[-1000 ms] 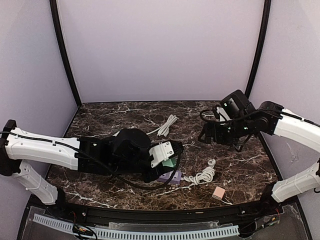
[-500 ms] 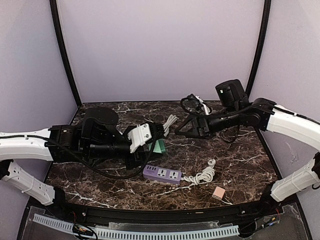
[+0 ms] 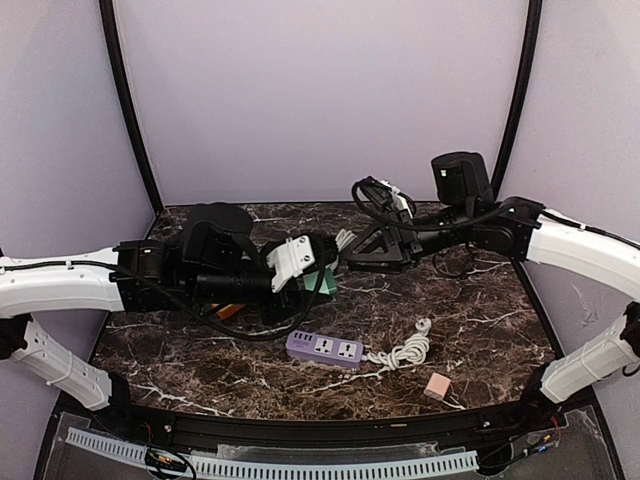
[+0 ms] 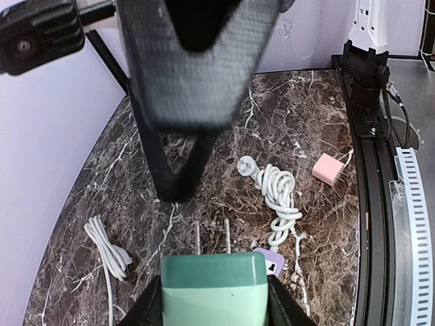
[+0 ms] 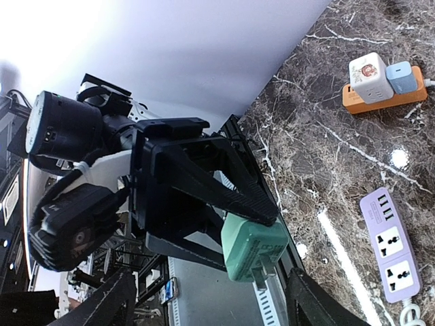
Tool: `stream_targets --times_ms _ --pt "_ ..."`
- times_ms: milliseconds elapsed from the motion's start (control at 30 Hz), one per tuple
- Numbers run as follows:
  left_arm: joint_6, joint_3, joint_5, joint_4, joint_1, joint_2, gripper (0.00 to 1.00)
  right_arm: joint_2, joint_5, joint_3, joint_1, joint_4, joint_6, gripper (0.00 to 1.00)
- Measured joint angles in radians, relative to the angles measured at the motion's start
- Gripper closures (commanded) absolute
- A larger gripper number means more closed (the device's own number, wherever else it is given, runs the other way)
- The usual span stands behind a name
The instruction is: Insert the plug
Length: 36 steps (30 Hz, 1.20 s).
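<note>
My left gripper [image 3: 316,274] is shut on a green two-prong plug [image 3: 320,285] and holds it above the table, left of centre. In the left wrist view the plug [image 4: 214,288] fills the bottom between my fingers, prongs pointing forward. The purple power strip [image 3: 325,349] lies on the table below and in front, and also shows in the right wrist view [image 5: 393,244]. My right gripper [image 3: 342,262] is open and faces the left gripper at close range. Its wrist view shows the plug [image 5: 255,248] just ahead, apart from its spread fingers [image 5: 112,302].
An orange power strip [image 5: 384,92] carrying a white and a blue adapter lies under the left arm. A coiled white cable [image 3: 405,350] runs from the purple strip. A pink adapter [image 3: 436,386] sits near the front right. A loose white cable [image 3: 340,245] lies at the back.
My left gripper has drawn back to the left and risen from over the purple strip, still holding the plug. My right arm has swung left, bringing its gripper close to the left gripper.
</note>
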Motion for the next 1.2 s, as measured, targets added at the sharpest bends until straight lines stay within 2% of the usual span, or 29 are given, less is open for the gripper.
stream_targets --times_ms 167,367,633,900,1033,1100,1133,1167,1200 --pt "0.001 0.045 0.012 0.025 0.001 0.041 0.99 0.032 -0.011 0.0 0.0 -0.006 0.011 0.33" --pt "0.001 0.064 0.025 0.042 0.001 0.058 0.99 0.036 -0.018 -0.001 0.0 -0.014 0.016 0.47" --pt "0.005 0.08 0.026 0.045 0.001 0.076 0.99 0.04 -0.031 -0.008 0.0 -0.021 0.015 0.51" --pt "0.013 0.081 0.023 0.06 0.001 0.094 0.99 0.071 -0.05 -0.008 -0.004 -0.042 0.014 0.76" --pt "0.035 0.081 0.011 0.062 0.0 0.101 0.99 0.077 -0.062 -0.008 -0.011 -0.051 0.035 1.0" --pt "0.036 0.081 0.008 0.062 0.0 0.103 0.99 0.079 -0.064 -0.007 -0.012 -0.053 0.031 1.0" --pt "0.036 0.081 0.005 0.061 0.0 0.104 0.97 0.081 -0.066 -0.007 -0.012 -0.053 0.03 1.0" --pt "0.036 0.081 0.002 0.061 0.0 0.105 0.87 0.083 -0.066 -0.007 -0.013 -0.052 0.029 1.0" --pt "0.036 0.081 -0.001 0.06 0.0 0.106 0.67 0.084 -0.066 -0.007 -0.013 -0.053 0.028 1.0"
